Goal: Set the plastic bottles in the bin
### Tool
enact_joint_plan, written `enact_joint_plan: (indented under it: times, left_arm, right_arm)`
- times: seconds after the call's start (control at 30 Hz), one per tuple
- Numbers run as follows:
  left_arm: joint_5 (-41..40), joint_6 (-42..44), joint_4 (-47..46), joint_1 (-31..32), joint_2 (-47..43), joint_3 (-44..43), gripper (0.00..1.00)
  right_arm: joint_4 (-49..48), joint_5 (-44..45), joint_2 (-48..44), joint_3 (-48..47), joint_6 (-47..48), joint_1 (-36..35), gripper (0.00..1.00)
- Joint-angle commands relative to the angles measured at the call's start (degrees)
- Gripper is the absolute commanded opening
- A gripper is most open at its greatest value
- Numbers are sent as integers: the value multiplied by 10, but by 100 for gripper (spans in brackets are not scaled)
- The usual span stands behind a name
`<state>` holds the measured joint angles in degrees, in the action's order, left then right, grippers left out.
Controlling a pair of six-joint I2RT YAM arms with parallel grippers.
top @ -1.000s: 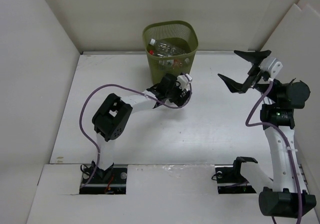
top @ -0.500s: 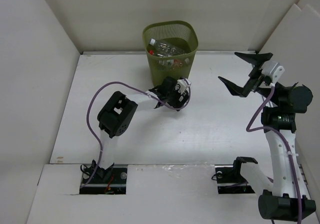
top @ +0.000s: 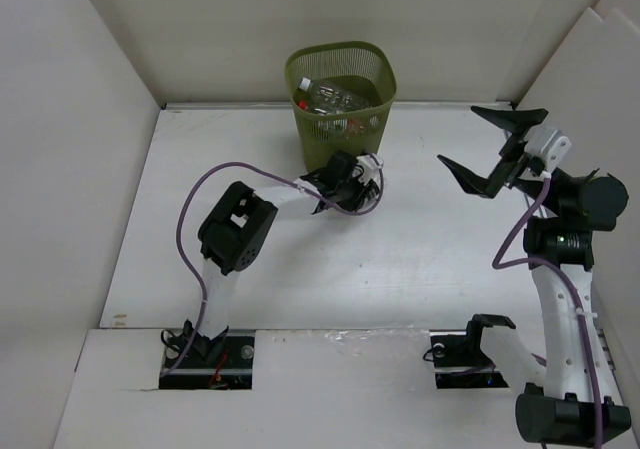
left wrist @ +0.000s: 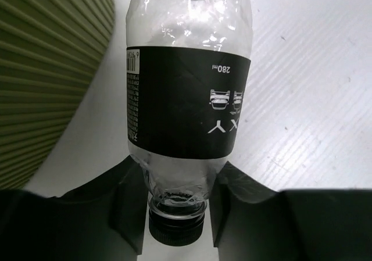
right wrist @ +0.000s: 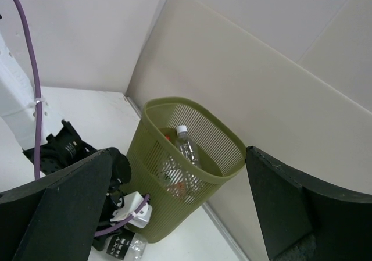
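Note:
A clear plastic bottle with a black label [left wrist: 187, 107] lies on the white table right beside the bin [left wrist: 46, 69]. Its black cap [left wrist: 177, 226] points at the wrist camera. My left gripper [left wrist: 177, 182] is shut on this bottle's neck, one finger [left wrist: 129, 206] on each side. From above, the left gripper [top: 358, 191] sits low at the foot of the olive-green mesh bin [top: 296, 109]. Inside the bin lie other bottles [top: 335, 97], one with a white cap [right wrist: 187, 149]. My right gripper [top: 480, 144] hangs open and empty, high at the right.
The bin stands against the back wall. White walls close in the table on the left, back and right. The left arm's purple cable [top: 215, 179] loops over the table. The right arm's column [top: 560, 299] rises along the right edge.
The left gripper's jaws have closed from wide open onto the black-labelled bottle's neck, and the arm has settled slightly lower. The right gripper has barely shifted.

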<state>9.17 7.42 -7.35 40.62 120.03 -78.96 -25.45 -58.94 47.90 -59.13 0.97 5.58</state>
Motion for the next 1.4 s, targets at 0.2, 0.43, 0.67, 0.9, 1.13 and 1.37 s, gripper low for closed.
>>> enact_joint_plan:
  times: [0.2,0.43,0.67,0.9,1.13,1.37]
  left_arm:
    - [4,-39,67,67,-115,-27,0]
    - [-127,-117,50,154,-210,-35,0]
    - [-248,-146,39,197,-265,-61,0]
    - [-303,-124,74,177,-307,-118,0]
    - [-316,-61,-107,177,-423,22,0]
    - [-264,-19,-152,170,-462,52,0]
  right_arm:
    - [11,-40,11,12,14,60,100]
    - [-15,-41,17,1,-30,60,100]
    - [-15,-53,-1,-34,-52,60,100]
    - [-15,-54,-14,-77,-69,60,100]
    - [-286,-25,50,18,-257,-13,100]
    - [-430,-7,202,-53,-343,-122,100]
